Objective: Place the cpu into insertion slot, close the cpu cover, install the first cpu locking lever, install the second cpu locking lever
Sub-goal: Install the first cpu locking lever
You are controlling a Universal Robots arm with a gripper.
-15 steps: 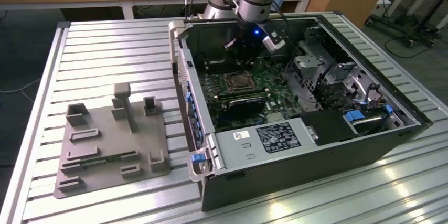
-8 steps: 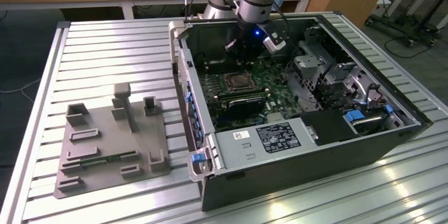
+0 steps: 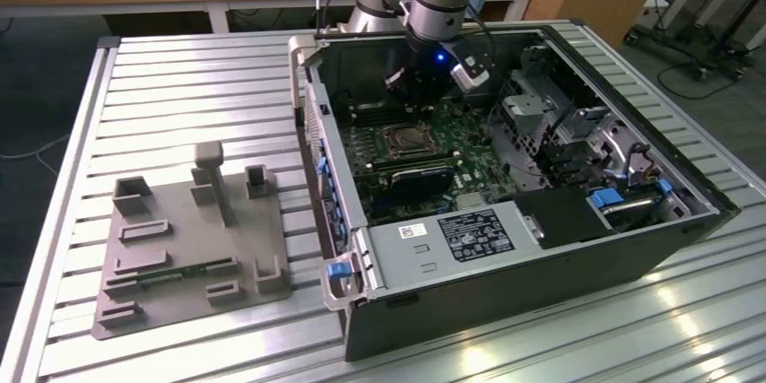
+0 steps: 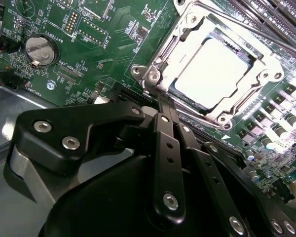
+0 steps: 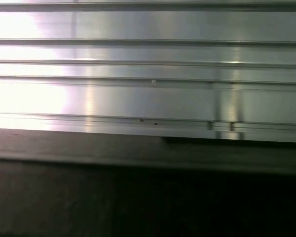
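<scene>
Cpu seated in slot, cover down over it. Gripper fingers pressed together, holding nothing, tips at socket corner nr lever end. Judgement: press lever slow, keep tips off cpu, hook under tab.

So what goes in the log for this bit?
chip: in socket | cover: down over chip | gripper: shut, tips at cover's corner
</scene>
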